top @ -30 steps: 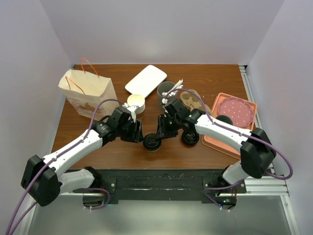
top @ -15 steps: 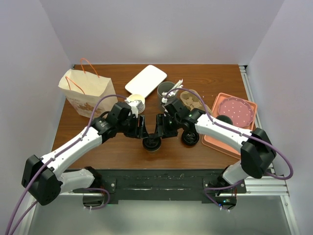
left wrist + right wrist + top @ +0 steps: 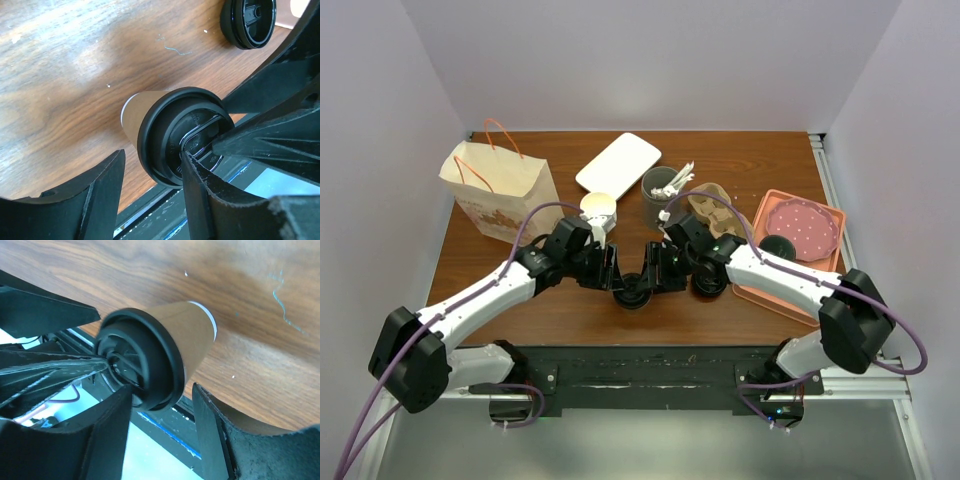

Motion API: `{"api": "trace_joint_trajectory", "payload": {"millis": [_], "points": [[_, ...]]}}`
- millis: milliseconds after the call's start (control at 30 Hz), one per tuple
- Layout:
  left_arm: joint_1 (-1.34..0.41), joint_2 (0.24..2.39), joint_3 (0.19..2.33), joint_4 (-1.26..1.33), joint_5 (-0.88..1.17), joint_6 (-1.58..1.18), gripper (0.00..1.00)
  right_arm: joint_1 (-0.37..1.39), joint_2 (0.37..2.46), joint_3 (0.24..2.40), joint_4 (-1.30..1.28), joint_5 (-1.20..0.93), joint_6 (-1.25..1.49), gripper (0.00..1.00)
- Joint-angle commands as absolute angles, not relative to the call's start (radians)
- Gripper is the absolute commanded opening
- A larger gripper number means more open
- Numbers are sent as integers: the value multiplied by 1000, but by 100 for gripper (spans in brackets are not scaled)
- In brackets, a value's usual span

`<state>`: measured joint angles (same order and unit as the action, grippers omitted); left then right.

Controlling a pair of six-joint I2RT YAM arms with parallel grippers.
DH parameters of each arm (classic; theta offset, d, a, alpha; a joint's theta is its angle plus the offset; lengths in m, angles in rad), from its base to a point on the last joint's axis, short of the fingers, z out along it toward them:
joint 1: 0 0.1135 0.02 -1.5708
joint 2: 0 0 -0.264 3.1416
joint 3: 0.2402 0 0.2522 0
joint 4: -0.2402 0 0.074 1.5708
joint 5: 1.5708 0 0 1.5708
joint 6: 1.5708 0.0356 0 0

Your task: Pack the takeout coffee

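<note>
Above: your arms are meeting at the coffee cup (image 3: 632, 291), upright near the table's (image 3: 760, 160) front edge. Left wrist: your left fingers (image 3: 95, 195) are straddling its lid, partly closed. Right wrist: your right fingers (image 3: 215, 440) are flanking it, released. You're probably working at the lid; next, keep at it while the cup stays in place.

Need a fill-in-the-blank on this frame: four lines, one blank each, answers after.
1. The takeout coffee has a lid coloured ___.
2. The paper bag stands at the table's back ___ corner.
3. The left tool and right tool flank the coffee, which stands ___, not tipped.
4. The white utensils sit in a dark grey ___.
Answers: black; left; upright; cup.
</note>
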<state>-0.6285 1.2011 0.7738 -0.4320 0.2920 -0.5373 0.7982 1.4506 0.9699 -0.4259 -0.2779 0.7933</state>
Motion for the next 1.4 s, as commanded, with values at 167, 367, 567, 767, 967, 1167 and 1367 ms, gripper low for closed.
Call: {"api": "trace_joint_trajectory", "payload": {"millis": [167,367,567,767,967,1167,1367], "points": [[-624,1203,713,-410,299,-548,52,802,1407,902,-348,-290,822,48],[-624,1206,683,-420,259,-551,52,801,1382,818,-339,-238,816,43],[-626,1226,675,-437,235,-549,53,801,1365,678,-236,-242,830,40],[-626,1244,680,-456,213,-545,53,802,1390,575,-146,-227,839,39],[-624,1267,683,-474,210,-545,53,801,1402,502,-86,-199,850,38],[-626,1275,690,-485,196,-552,53,801,1370,454,-80,-160,850,38],[-626,1281,709,-492,201,-560,53,799,1350,437,-80,-152,841,38]]}}
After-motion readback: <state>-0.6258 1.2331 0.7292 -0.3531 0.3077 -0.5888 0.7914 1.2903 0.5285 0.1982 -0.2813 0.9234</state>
